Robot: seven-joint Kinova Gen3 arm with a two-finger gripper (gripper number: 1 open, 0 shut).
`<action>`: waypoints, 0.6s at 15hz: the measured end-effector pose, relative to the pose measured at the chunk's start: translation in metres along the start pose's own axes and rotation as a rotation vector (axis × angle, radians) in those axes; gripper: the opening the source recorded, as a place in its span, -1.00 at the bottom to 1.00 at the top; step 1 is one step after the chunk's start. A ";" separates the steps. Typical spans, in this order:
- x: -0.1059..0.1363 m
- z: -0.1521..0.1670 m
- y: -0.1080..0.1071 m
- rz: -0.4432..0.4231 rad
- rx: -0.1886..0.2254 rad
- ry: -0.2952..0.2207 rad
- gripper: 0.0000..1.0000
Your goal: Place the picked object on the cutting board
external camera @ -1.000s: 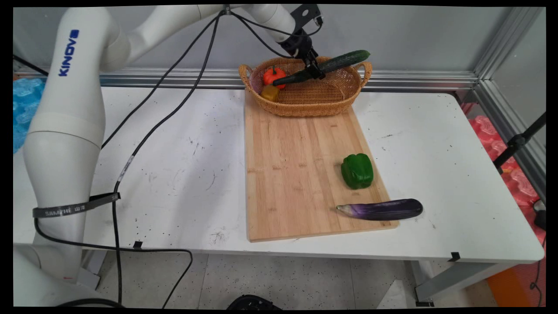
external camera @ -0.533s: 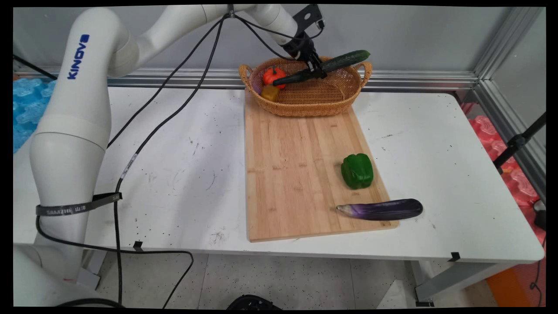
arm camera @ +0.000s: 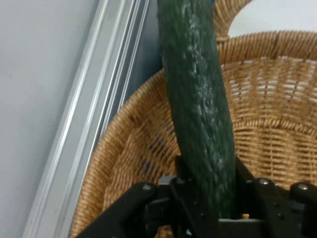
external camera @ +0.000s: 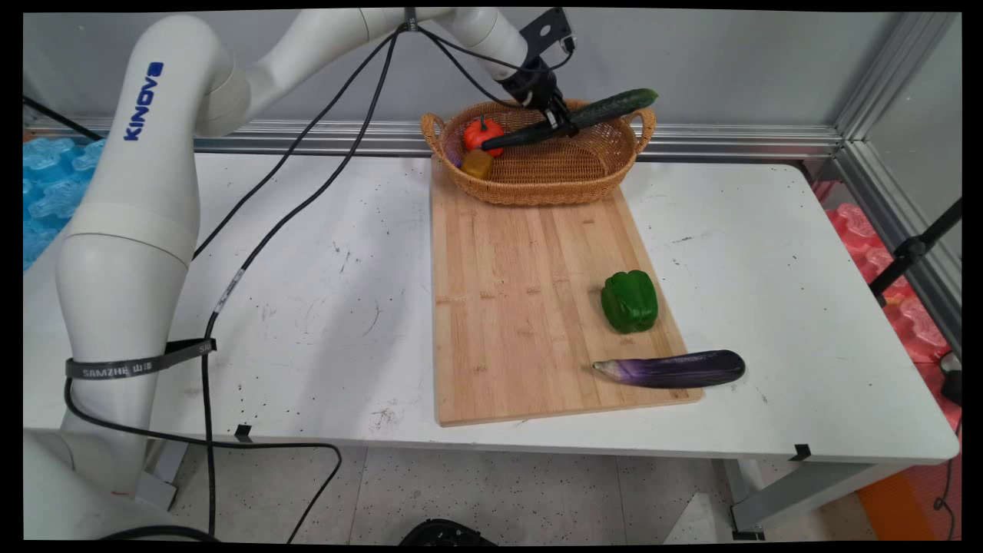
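Jaws pinching cucumber near mid-length, holding it over wicker basket, its long axis running tilted along the basket's length, right end higher.

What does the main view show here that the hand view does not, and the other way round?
Only the main view shows the green pepper and eggplant on the cutting board, and the tomato and a yellow item in the basket. Only the hand view shows the cucumber's bumpy skin close up. Both show the gripper shut on the cucumber above the wicker basket.
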 end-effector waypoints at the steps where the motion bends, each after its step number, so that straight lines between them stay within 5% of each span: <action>1: 0.004 -0.002 0.001 0.001 0.002 0.004 -1.00; 9: 0.057 -0.033 0.025 0.011 0.022 0.022 -1.00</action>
